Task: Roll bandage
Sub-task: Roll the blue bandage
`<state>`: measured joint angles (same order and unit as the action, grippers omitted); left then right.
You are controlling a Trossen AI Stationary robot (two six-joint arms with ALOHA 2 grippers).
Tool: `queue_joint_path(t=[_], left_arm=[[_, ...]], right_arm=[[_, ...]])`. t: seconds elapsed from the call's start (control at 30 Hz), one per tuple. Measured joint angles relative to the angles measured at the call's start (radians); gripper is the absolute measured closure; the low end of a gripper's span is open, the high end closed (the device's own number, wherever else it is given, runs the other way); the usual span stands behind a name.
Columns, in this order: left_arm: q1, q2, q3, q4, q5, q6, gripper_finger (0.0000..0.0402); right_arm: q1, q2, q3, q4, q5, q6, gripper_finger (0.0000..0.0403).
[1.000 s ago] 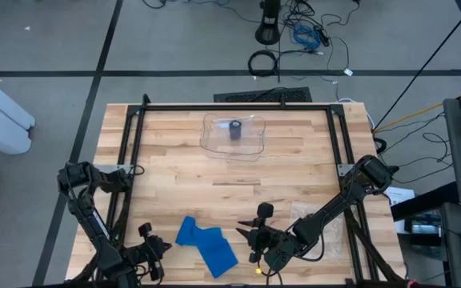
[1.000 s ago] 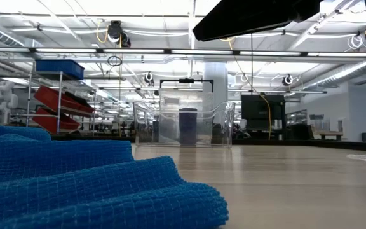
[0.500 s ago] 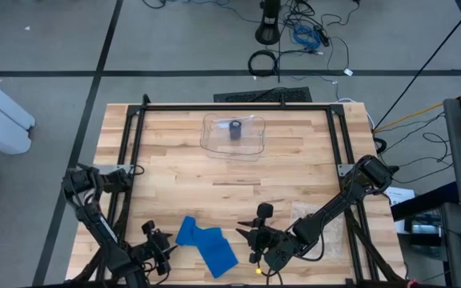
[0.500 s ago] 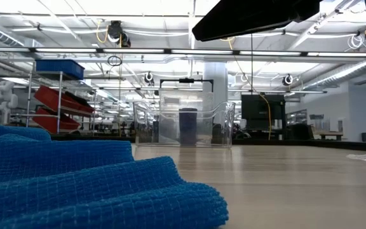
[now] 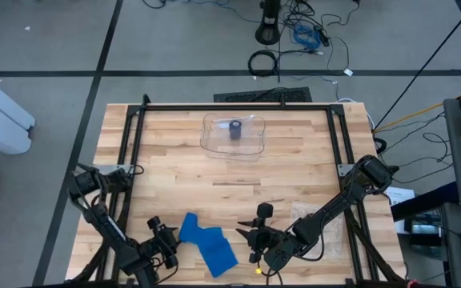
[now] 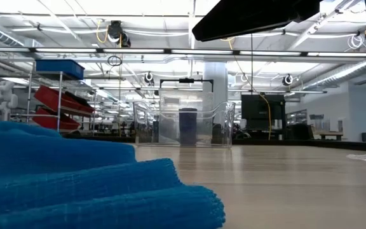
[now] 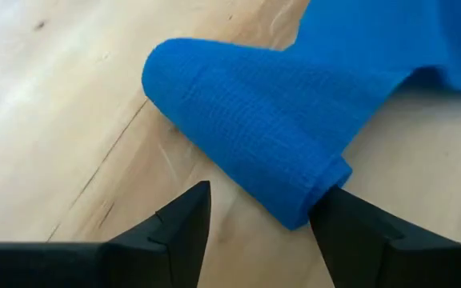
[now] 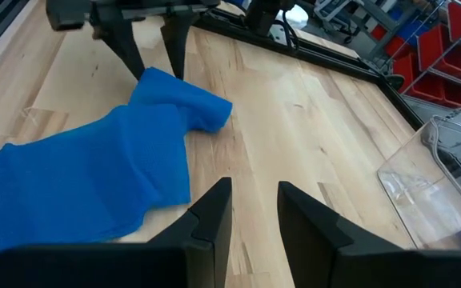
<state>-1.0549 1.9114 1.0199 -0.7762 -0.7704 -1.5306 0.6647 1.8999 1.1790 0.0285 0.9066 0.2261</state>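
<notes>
One blue bandage [image 5: 206,246], one clear tub [image 5: 233,134], one dark roll [image 5: 235,128] and two claws are being counted on one counter [image 5: 294,168].

The bandage [image 5: 206,245] lies on the table [image 5: 294,176] near its front edge, between the two grippers: the left gripper [image 5: 169,241] just beside its rolled end, the right gripper [image 5: 256,238] on its other side. Far behind, a clear container [image 5: 233,135] holds a roll [image 5: 235,129].

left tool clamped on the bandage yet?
No: in the left wrist view the left tool is open, its fingers straddling the rolled end of the blue bandage without closing on it.
</notes>
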Motion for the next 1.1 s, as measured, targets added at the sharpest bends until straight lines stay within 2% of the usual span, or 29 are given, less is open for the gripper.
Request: queue_joint_path(t=[0.1,0.2,0.57,0.73,0.8,0.93,1.1], left_arm=[[0.015,0.016,0.000,-0.005,-0.001,0.001,0.0199],[0.021,0.033,0.001,-0.026,-0.018,-0.001,0.0225],[0.052,0.120,0.000,-0.088,-0.151,-0.009,0.0388],[0.053,0.115,0.000,-0.154,-0.178,-0.009,0.0395],[0.047,0.093,0.010,-0.257,-0.208,-0.043,0.0397],[0.045,0.021,0.028,-0.505,-0.293,-0.205,0.0398],[0.078,-0.116,0.029,-0.651,-0.331,-0.224,0.0393]], right_arm=[[0.000,0.000,0.000,-0.002,0.000,-0.001,0.0314],[0.000,0.000,0.000,-0.002,0.000,-0.001,0.0314],[-0.003,0.000,0.000,-0.002,-0.026,-0.002,0.0314],[-0.002,0.000,0.000,-0.003,-0.026,-0.015,0.0314],[-0.002,0.000,0.000,-0.003,-0.019,-0.029,0.0314],[-0.002,0.000,0.000,0.005,-0.022,-0.031,0.0314],[0.014,-0.021,0.000,0.010,-0.023,-0.030,0.0314]])
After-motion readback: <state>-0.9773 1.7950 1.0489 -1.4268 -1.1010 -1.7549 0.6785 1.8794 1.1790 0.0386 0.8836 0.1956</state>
